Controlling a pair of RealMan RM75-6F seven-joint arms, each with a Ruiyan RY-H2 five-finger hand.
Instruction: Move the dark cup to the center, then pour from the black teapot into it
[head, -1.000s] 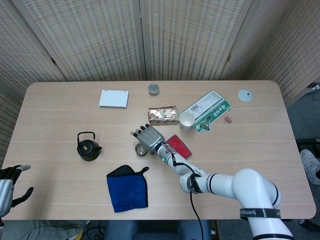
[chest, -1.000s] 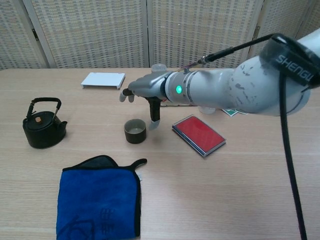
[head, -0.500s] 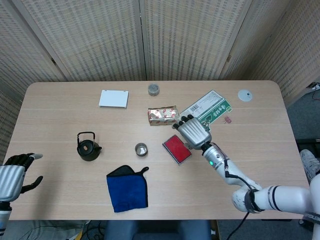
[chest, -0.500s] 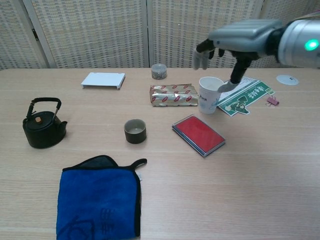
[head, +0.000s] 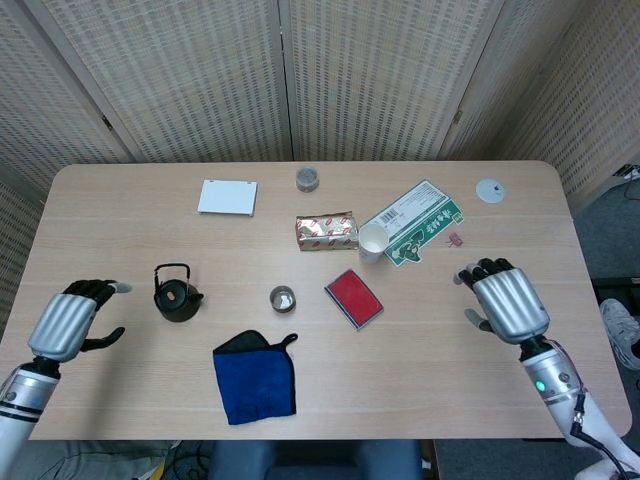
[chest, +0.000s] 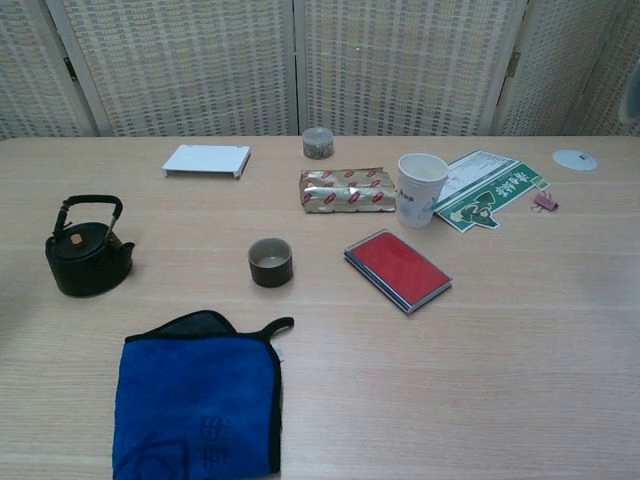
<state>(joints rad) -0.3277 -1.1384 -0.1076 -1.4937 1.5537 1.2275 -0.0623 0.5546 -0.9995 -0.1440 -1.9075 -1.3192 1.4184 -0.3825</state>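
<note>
On the worktop (head: 560, 200), the blue cloth (head: 256, 376) near the black teapot (head: 177, 292) could snag a low swing by the empty left hand (head: 66, 325), fingers loosely curled, spilling short of the mid-worktop dark cup (head: 283, 299); right hand (head: 508, 304) likewise empty.

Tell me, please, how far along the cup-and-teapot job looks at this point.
Done, apparently: the dark cup stands free near the table's middle, between the black teapot and the red case. In hand: nothing; the left hand hovers empty beside the teapot, and the right hand is off to the side, also empty. Left: gripping the teapot, which sits untouched on the table, and pouring into the cup.
</note>
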